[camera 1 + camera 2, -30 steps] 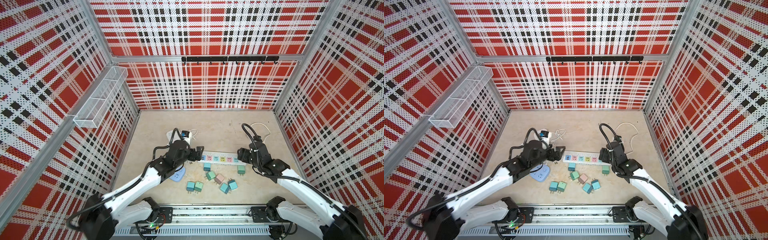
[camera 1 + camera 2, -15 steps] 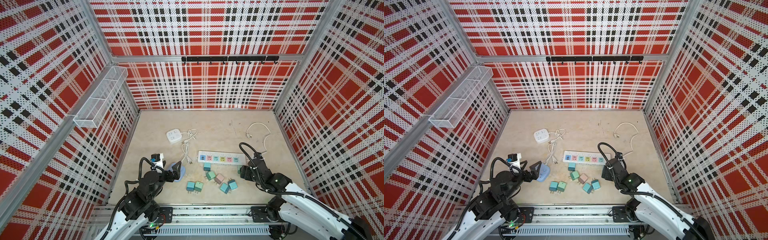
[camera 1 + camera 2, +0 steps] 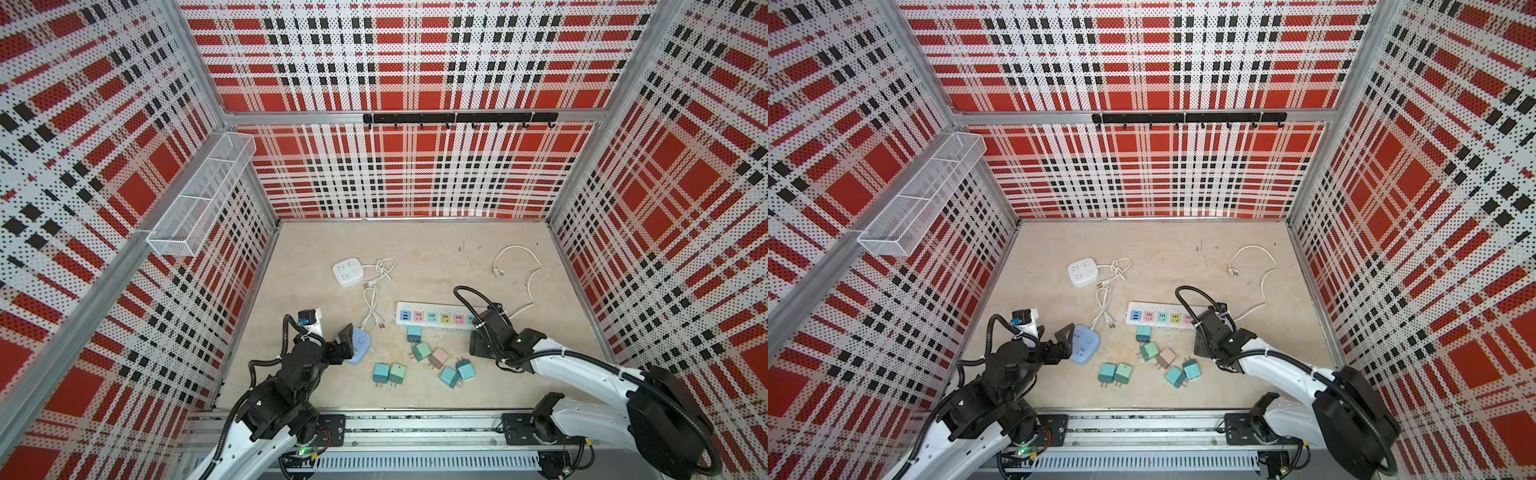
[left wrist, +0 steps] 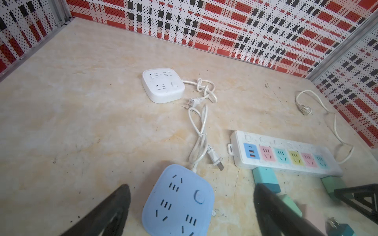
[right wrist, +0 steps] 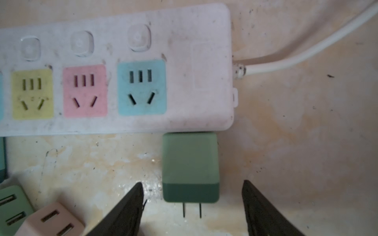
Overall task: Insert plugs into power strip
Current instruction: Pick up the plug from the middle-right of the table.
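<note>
Where red, white and black plaid walls [image 3: 415, 174] close it in on three sides, a pale marbled bench [image 3: 419, 249] [image 3: 1154, 245] carries everything. The left arm [image 3: 266, 411] and the right arm [image 3: 582, 368] reach in from the near edge. A white wire basket [image 3: 203, 195] hangs on the left wall, and a black hook rail [image 3: 457, 118] runs across the back one.

The long white power strip [image 3: 432, 318] [image 3: 1158, 316] [image 4: 284, 155] lies across the middle of the bench. Its row of coloured sockets faces up, all unfilled, and its cord [image 3: 528, 286] loops off toward the back right. A blue rounded strip [image 3: 360, 345] [image 4: 180, 204] sits to its left, and a white square strip [image 3: 348, 272] [image 4: 163, 84] lies farther back.

The left fingers [image 3: 345, 333] [image 4: 114, 204] are spread wide and grasp nothing. In the left wrist view they stand either side of the blue strip's near end, not closed on it. The right fingers [image 3: 481, 348] [image 5: 131, 204] are likewise released, straddling a green plug [image 5: 190, 167] with a gap on both sides. That plug lies flat, its back against the long strip's near edge by the blue end socket [image 5: 141, 86]. Its two prongs [image 5: 192, 209] point away from the strip.

Seven more plugs lie loose in front of the strip in both top views. They are a teal plug [image 3: 414, 333] [image 3: 1143, 333] just beside its edge, a mint plug [image 3: 422, 351], a pink plug [image 3: 439, 357] [image 3: 1166, 357], a teal pair [image 3: 464, 369] and a teal-and-green pair [image 3: 380, 372] nearest the front.
</note>
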Robot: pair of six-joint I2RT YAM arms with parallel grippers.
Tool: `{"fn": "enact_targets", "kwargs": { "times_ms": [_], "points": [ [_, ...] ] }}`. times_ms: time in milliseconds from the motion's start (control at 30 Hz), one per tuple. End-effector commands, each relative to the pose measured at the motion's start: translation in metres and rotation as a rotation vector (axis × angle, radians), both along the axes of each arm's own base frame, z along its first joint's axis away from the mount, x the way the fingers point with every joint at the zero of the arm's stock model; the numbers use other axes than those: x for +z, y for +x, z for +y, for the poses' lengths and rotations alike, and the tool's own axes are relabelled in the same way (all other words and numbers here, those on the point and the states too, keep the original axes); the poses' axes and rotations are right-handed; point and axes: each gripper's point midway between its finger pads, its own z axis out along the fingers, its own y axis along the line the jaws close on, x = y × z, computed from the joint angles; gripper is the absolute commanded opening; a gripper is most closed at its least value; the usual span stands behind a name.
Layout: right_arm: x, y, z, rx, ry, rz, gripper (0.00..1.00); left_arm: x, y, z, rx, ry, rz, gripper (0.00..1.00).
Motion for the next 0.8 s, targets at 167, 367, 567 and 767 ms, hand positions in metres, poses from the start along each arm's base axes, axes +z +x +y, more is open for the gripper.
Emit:
{"fn": "enact_targets", "kwargs": {
  "times_ms": [167,367,567,767],
  "points": [
    [0.001,0.015,0.009,-0.009,-0.055,-0.038,0.73,0.002,0.0,-0.002,-0.004,-0.019,0.001,0.95],
    [-0.007,0.017,0.016,0.003,-0.049,-0.015,0.66,0.0,0.0,-0.002,-0.004,-0.018,0.008,0.95],
    [-0.014,0.017,0.016,0.001,-0.055,-0.001,0.56,0.0,0.0,-0.007,-0.029,-0.017,0.013,0.97],
    [-0.01,0.015,0.014,0.001,-0.051,-0.013,0.46,0.003,-0.002,-0.018,-0.1,-0.019,-0.001,0.99]
  ]
}}
